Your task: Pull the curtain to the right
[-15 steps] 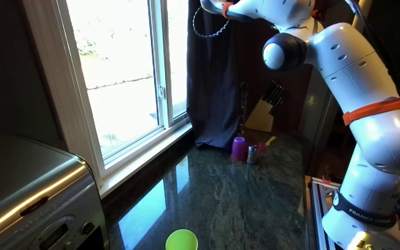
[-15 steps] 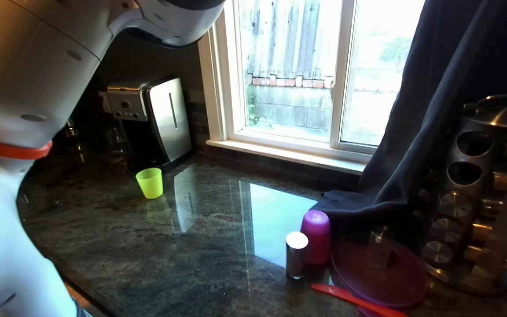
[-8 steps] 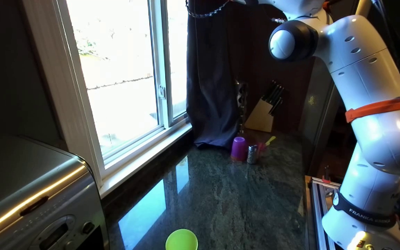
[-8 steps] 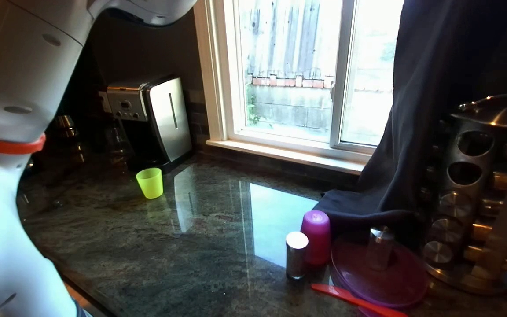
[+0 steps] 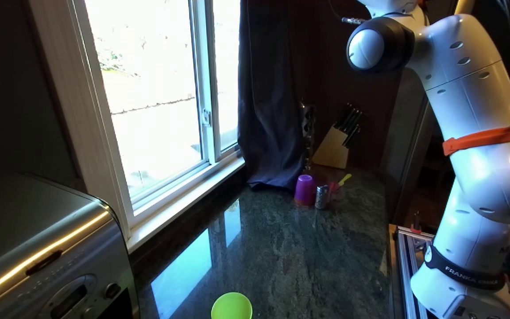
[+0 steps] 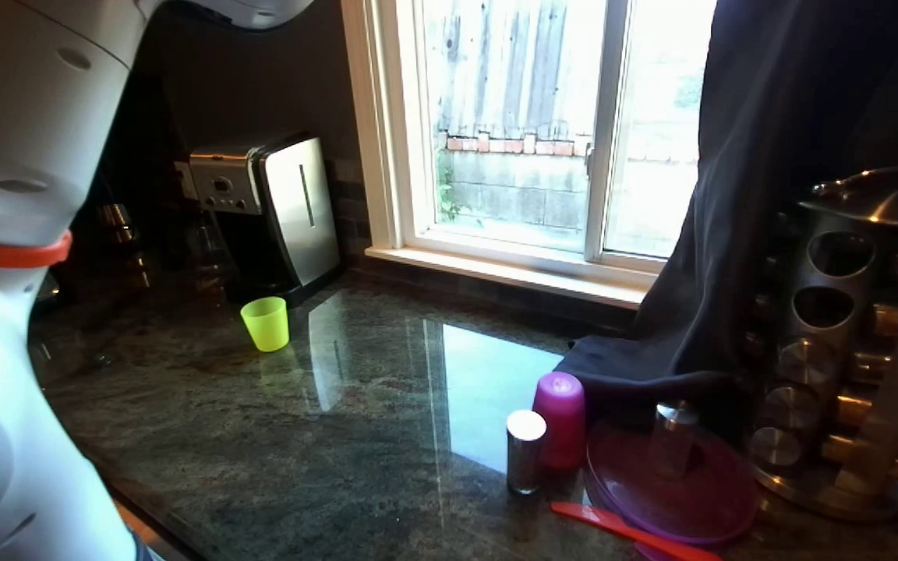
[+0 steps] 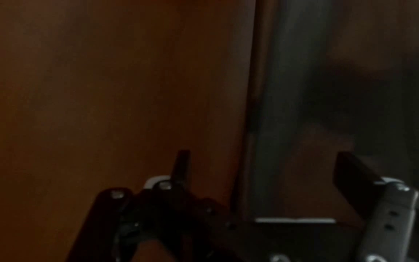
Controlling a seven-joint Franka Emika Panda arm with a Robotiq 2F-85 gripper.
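Apparently the pull is done: in both exterior views the curtain [image 5: 269, 102] hangs at the right side of the window [image 6: 608, 132], its lower end slumped on the counter [image 6: 355, 452] just beside the purple cup [image 6: 560, 421]. A tug could drag cloth into the cup, tipping it onto the cylinder [image 6: 525, 456], or snag the rack [image 6: 832, 280]. The hand [image 7: 263, 160], out of both exterior views, is spread wide with nothing visibly held; a blind push could bump the brown panel [image 7: 104, 98] it faces. The counter is glossy stone mirroring the window; the green cup [image 6: 268, 326] stands near the coffee maker [image 6: 301, 210]. The room is dim.
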